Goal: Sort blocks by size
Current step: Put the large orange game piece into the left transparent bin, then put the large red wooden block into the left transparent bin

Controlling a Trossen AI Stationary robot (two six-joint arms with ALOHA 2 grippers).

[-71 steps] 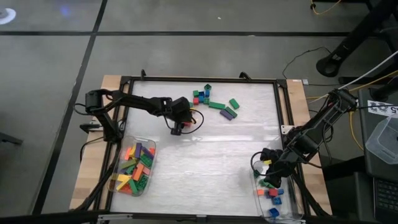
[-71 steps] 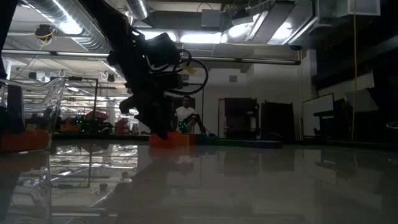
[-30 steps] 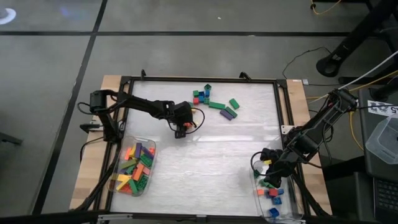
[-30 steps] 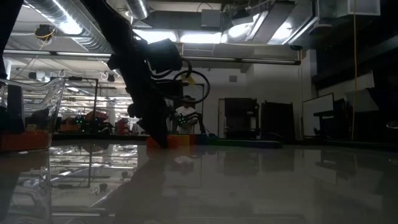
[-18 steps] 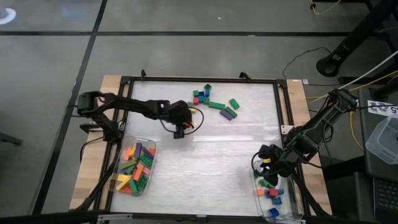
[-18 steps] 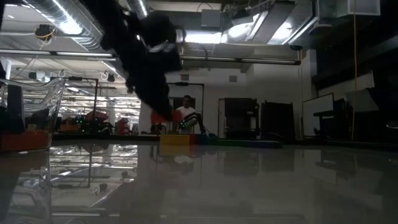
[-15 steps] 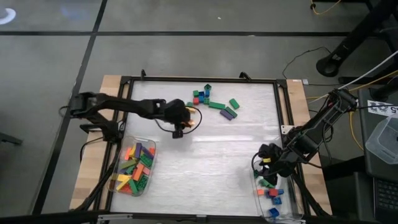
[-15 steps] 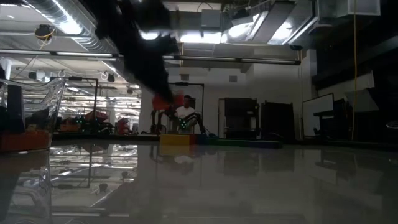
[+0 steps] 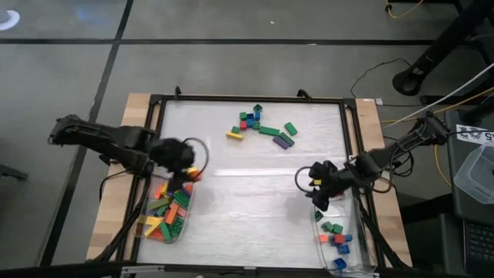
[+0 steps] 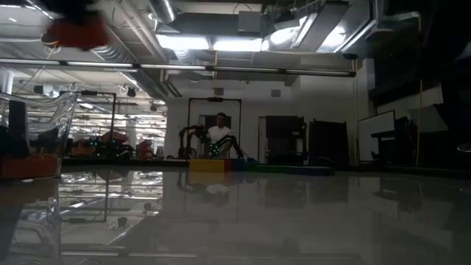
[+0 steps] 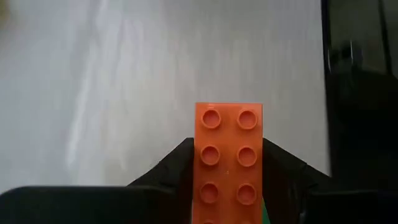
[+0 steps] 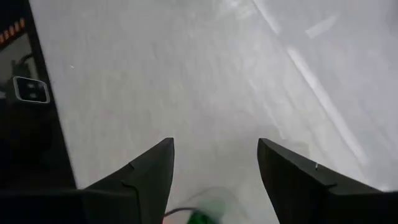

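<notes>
Left gripper (image 11: 227, 186) clamps an orange brick (image 11: 228, 163) over our left tub (image 9: 166, 232); right gripper (image 12: 214, 163) spread wide, empty.

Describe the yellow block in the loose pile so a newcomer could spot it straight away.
Start at the white table and go to the cluster of loose blocks near its far edge, seen from above. The yellow block lies at that cluster's left end, nearest the left arm's side. It is the only yellow one there; its neighbours are green, red, blue and purple.
</notes>
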